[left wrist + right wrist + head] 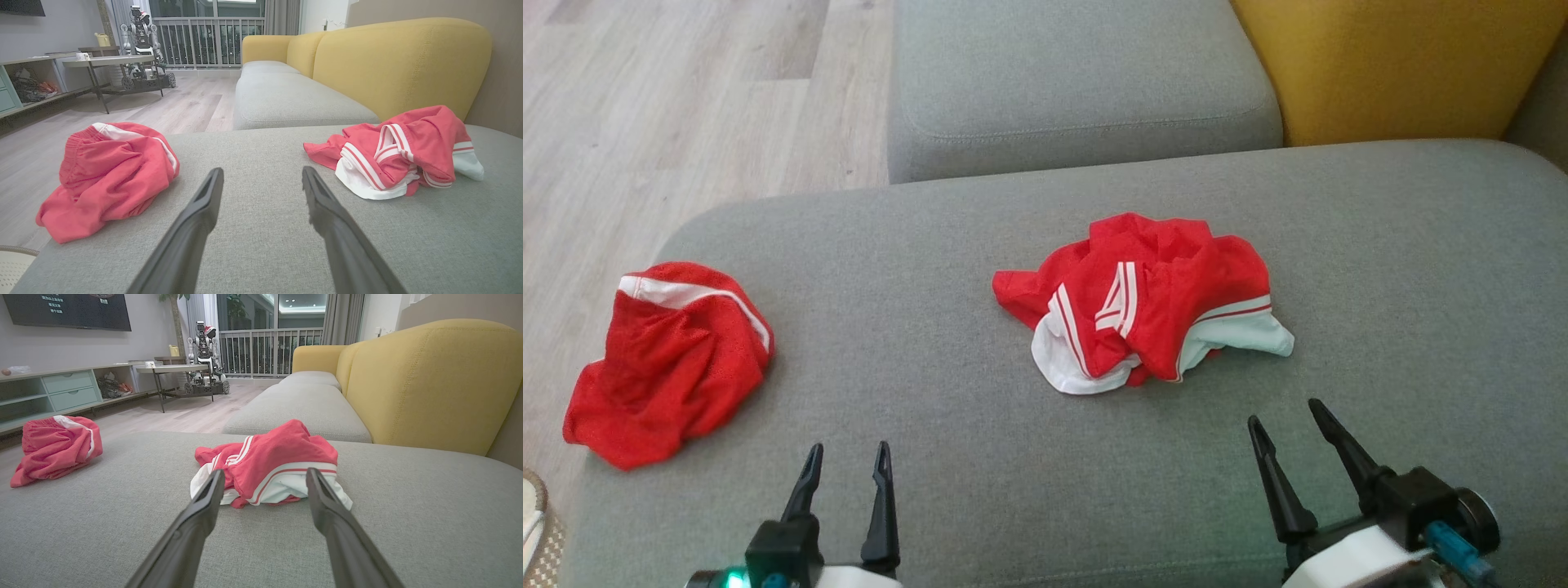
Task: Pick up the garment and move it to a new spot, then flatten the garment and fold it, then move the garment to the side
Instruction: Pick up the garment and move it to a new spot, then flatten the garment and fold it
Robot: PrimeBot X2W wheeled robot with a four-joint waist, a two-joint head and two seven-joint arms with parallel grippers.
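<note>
While my left pincer (849,447) and right pincer (1282,412) stand spread, empty, the crumpled red-and-white cloth garment (1152,302) looks light, limp; I'd pinch its near white hem (1066,371), perhaps layered.

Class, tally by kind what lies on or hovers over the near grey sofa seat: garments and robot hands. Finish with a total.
Garments: 2, the striped garment and the plain red garment
Robot hands: 2, the left hand and the right hand, both open
Total: 4
</note>
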